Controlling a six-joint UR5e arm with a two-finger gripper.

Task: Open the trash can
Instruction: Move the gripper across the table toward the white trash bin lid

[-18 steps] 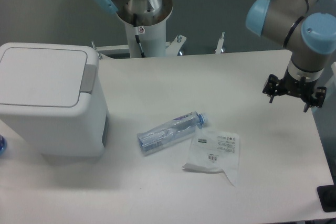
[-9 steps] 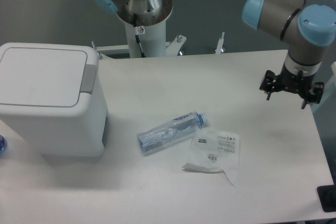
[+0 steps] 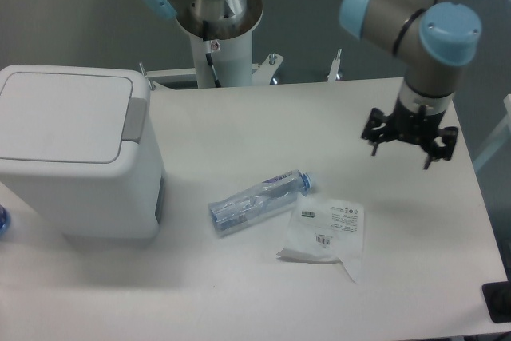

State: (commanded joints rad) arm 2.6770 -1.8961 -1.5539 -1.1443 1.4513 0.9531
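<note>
None of the opening work can be counted as done: the trash can (image 3: 76, 153) is seen at the left end of the table (image 3: 263, 117) with its flat lid shut flush and its grey push-button strip (image 3: 134, 121) untouched. The gripper (image 3: 408, 144) is held above the right side of the table, well apart from the bin, with nothing between its fingers, which are spread wide. Almost the whole width of the tabletop is judged to lie between it and the button, so the entire approach, the lowering onto the strip and the press are left to be made.

Between the two, a crushed clear plastic bottle (image 3: 257, 201) with a blue cap is laid on its side near the middle of the table, and a crumpled plastic wrapper (image 3: 326, 231) with printed labels is laid just beside it, on the near right. Both lie flat on the surface (nothing tall is seen among them), so a path carried above them toward the lid is judged to be unobstructed. The arm's own base column (image 3: 217, 41) stands at the far edge, behind the bin's right side, and would need to be cleared.
</note>
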